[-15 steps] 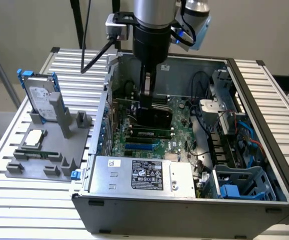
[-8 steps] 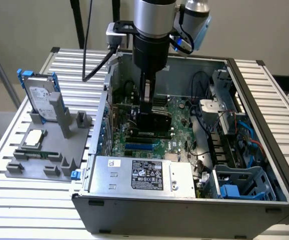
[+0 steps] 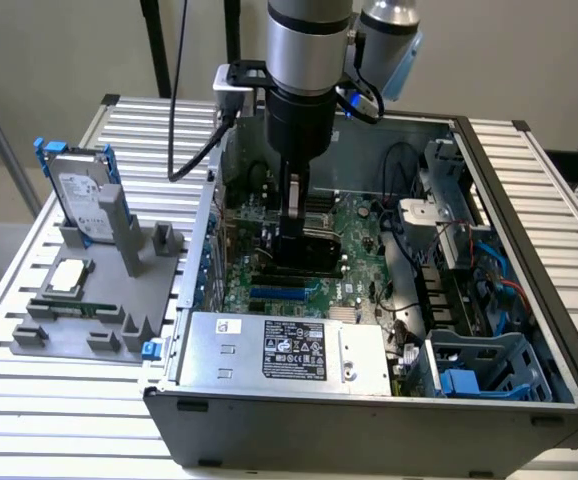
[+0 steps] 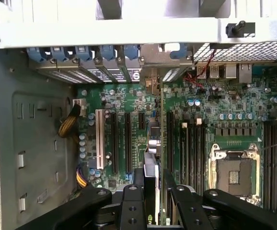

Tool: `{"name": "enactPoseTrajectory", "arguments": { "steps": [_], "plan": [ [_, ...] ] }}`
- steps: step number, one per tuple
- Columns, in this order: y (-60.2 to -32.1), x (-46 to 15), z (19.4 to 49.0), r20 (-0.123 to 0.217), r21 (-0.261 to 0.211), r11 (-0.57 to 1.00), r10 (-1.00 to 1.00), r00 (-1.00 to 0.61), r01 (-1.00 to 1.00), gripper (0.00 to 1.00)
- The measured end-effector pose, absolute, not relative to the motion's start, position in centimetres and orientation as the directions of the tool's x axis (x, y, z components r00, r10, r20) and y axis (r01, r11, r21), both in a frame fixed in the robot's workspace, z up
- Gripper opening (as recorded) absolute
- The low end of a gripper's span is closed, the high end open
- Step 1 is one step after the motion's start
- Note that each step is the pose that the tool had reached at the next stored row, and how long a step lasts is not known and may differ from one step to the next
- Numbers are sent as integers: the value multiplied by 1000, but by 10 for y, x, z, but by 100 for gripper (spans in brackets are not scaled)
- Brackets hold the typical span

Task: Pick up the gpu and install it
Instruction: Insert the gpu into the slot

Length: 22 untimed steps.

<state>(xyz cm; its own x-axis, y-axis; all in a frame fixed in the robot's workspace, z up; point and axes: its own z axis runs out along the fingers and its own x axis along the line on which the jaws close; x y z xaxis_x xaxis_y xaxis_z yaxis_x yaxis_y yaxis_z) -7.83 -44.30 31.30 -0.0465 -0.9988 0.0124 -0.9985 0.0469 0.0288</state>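
1. Tool (image 4: 156,199) was clenched on the gpu (image 4: 151,172), one finger on each face.
2. Gpu stood on edge, low among the expansion slots of the motherboard (image 4: 129,96); whether it was seated could not be told.
3. All this sat inside the open computer case (image 3: 369,420) on the bench (image 3: 29,400).
4. Hard drive (image 3: 77,200) stood well apart, at the exterior view's left.

The arm (image 3: 309,50) hung vertically from above, its silver wrist segment stacked directly over a black cylindrical one, and a second joint with a blue ring sat just behind it toward the exterior view's right. Below the wrist the gripper (image 3: 295,228) pointed straight down, narrow and upright. In the wrist view its black fingers (image 4: 131,206) stood close together, pressed on either side of the gpu (image 4: 151,170) held edge-on between them.
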Motion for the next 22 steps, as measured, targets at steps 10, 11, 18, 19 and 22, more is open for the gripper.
{"name": "enactPoseTrajectory", "arguments": {
  "steps": [10, 11, 18, 19, 22],
  "plan": [
    [-447, -82, 300, -27, 31, 42, -999, -43, -999, 27],
    [-448, -82, 299, -30, 31, 41, -999, -42, -999, 27],
    [-448, -86, 288, -42, 31, 38, -998, -39, -999, 27],
    [-448, -87, 286, -44, 31, 37, -998, -39, -999, 27],
    [-448, -88, 282, -48, 31, 36, -998, -38, -999, 27]
  ]
}}
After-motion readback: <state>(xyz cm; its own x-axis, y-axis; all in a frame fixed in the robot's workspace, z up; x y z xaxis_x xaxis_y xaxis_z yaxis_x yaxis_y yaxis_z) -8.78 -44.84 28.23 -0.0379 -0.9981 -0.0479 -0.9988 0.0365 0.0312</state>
